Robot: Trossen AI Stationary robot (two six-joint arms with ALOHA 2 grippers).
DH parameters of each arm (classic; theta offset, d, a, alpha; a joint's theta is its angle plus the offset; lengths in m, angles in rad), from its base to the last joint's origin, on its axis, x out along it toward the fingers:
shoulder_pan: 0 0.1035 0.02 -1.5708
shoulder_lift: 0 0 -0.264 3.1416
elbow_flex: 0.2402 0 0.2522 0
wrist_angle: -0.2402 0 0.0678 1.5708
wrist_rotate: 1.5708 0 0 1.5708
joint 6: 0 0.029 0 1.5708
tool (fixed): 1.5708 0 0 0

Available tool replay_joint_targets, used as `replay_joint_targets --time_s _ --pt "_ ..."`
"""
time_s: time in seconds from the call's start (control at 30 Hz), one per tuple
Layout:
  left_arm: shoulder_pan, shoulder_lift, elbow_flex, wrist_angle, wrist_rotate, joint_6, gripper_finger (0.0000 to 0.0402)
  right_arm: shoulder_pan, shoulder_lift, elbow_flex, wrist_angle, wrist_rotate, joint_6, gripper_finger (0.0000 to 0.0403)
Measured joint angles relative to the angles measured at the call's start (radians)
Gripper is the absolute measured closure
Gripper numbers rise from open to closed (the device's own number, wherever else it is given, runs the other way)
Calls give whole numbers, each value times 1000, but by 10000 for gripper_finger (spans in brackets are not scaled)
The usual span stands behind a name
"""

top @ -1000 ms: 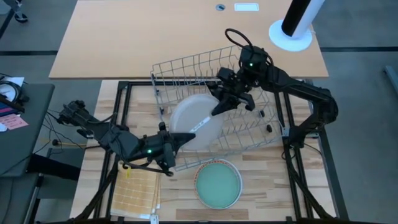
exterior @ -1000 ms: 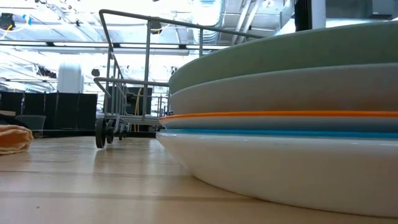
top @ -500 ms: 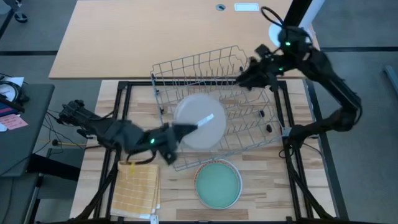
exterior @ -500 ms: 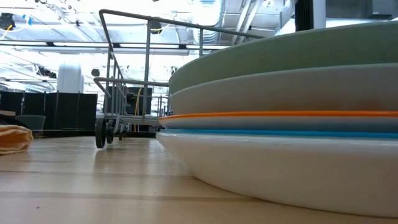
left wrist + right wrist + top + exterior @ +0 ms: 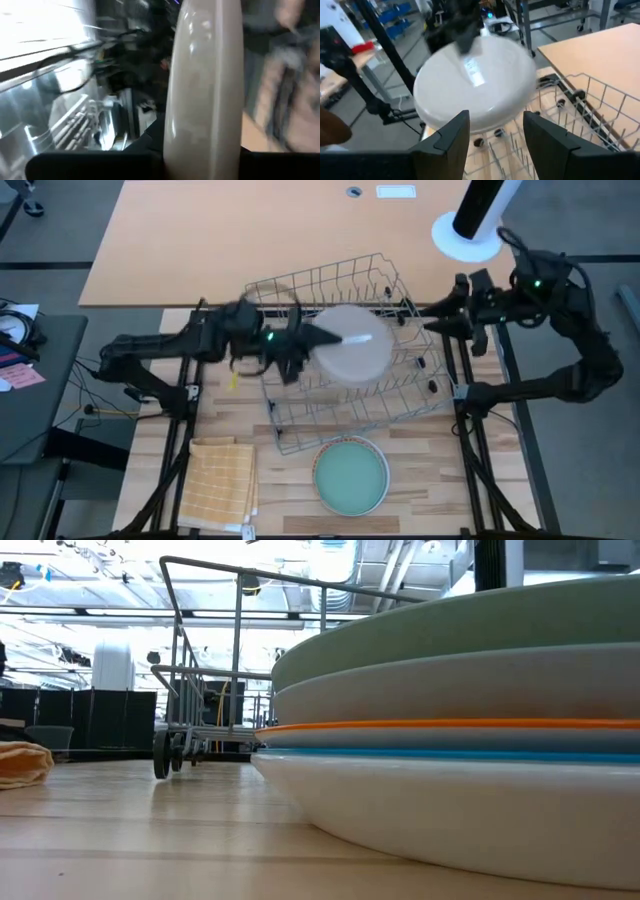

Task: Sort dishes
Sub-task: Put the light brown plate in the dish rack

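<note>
While left tool (image 5: 305,340) grips plate (image 5: 352,356), over rack (image 5: 400,395), cloth (image 5: 218,482) nr front.

Motion-blurred in high view: left gripper (image 5: 305,338) on beige-grey plate (image 5: 352,355), finger grip unreadable. Plate stack (image 5: 450,730) cut off at right edge of low view. Left wrist view smeared; plate cropped top and bottom.

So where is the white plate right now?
High view: the white plate is held by the left gripper over the rack, behind the plate stack.
</note>
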Motion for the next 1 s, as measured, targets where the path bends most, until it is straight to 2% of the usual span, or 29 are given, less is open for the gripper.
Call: replay_joint_targets --time_s 0.17,0.3,0.57,0.73,0.87,1.0 --pt "132 78 0 107 195 -175 365 157 -18 -101 7 131 0 216" --pt "171 170 0 172 258 -222 353 245 -16 -175 -23 238 4 216" --pt "185 354 -3 240 253 -178 371 379 -59 -183 -92 499 55 216" --pt "197 417 0 332 242 -180 372 408 -110 -181 -181 609 114 216" --pt "199 469 -1 383 246 -196 363 420 -115 -181 -222 663 134 216" --pt "203 502 0 405 244 -208 367 435 -110 -209 -216 669 136 216"
